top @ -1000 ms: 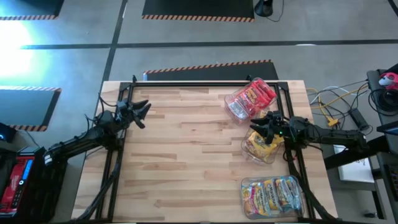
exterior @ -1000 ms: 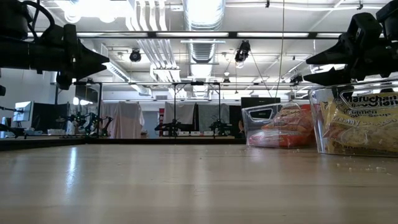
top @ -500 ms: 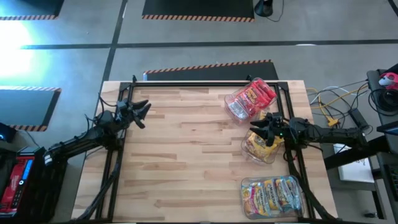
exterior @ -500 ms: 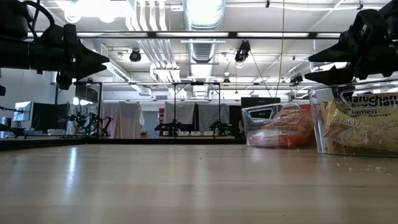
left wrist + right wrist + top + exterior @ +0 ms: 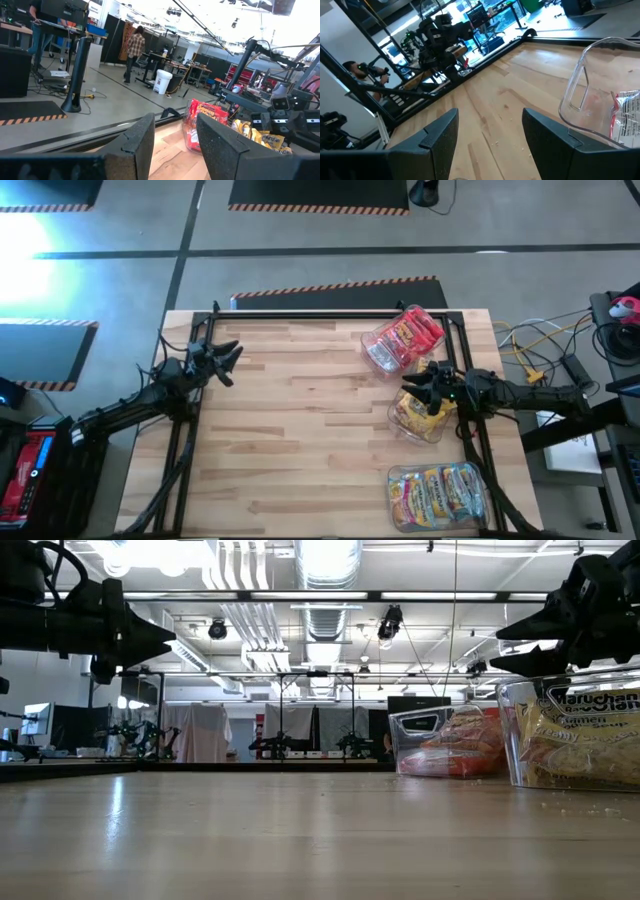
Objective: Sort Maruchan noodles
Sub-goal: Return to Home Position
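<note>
Wooden table (image 5: 300,430), grey workshop floor (image 5: 300,220). Three clear tubs (image 5: 372,352) along its right side hold the Maruchan noodles (image 5: 418,418): red far, yellow middle, blue-and-yellow near; only the high view shows the near tub. Left gripper (image 5: 232,364) hovers at the left edge, jaws apart. Right gripper (image 5: 408,383) hovers over the middle tub, jaws apart. Both wrist views show a person (image 5: 134,50) beyond.

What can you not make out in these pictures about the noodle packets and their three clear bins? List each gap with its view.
- High view: the packet count in the middle bin; the right gripper covers part of it.
- Low view: that bin's right side, cut off by the picture's edge; the blue-packet bin does not show.
- High view: the print on the red packets, too small.
</note>
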